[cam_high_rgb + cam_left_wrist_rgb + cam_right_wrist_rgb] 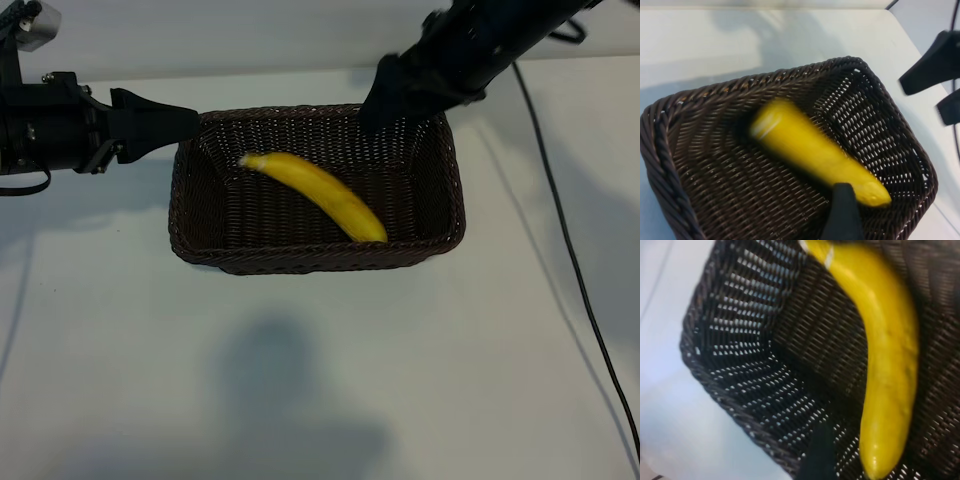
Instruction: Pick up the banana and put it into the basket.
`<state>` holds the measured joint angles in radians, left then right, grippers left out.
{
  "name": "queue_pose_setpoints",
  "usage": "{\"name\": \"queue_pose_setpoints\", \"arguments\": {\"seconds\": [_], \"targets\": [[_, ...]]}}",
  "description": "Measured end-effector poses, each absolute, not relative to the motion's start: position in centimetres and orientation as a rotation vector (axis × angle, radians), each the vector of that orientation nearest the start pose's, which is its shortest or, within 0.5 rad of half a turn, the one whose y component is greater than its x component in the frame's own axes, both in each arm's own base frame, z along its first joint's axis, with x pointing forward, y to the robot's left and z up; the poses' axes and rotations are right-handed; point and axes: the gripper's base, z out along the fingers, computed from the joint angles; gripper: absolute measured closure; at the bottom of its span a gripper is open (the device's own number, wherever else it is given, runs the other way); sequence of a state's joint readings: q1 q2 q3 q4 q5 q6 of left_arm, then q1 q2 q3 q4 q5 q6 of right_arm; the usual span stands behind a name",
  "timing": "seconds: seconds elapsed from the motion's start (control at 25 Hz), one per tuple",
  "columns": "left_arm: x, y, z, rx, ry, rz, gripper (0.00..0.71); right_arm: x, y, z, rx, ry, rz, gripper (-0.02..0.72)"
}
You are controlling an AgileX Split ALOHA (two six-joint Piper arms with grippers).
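The right claw [378,105] hangs open over the far rim of the basket [190,215], holding nothing. The left claw [165,122], also open and empty, sits just beside the basket's left end above the white worktop [320,380]. The banana [318,192] lies loose on the basket floor, running diagonally from the left toward the near right corner. It looks light, firm yet bruisable, with smooth, slightly slippery skin; its middle would be the best hold. It is curved and bright yellow.
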<state>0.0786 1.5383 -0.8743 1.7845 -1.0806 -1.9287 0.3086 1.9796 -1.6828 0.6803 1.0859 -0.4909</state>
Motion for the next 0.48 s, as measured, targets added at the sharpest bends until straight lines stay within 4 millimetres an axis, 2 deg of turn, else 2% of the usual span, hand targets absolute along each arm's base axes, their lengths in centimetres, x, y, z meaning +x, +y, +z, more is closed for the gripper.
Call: {"name": "queue_pose_setpoints", "arguments": {"seconds": [0.16, 0.48], "targets": [[28.4, -5.6, 25.1, 0.395, 2.198, -1.202, 0.124, 37.8, 16.7, 29.2, -0.771, 2.568, 0.863, 0.017], [28.4, -5.6, 25.1, 0.395, 2.198, -1.202, 0.124, 35.6, 15.5, 32.9, -0.834, 2.529, 0.800, 0.030]]}}
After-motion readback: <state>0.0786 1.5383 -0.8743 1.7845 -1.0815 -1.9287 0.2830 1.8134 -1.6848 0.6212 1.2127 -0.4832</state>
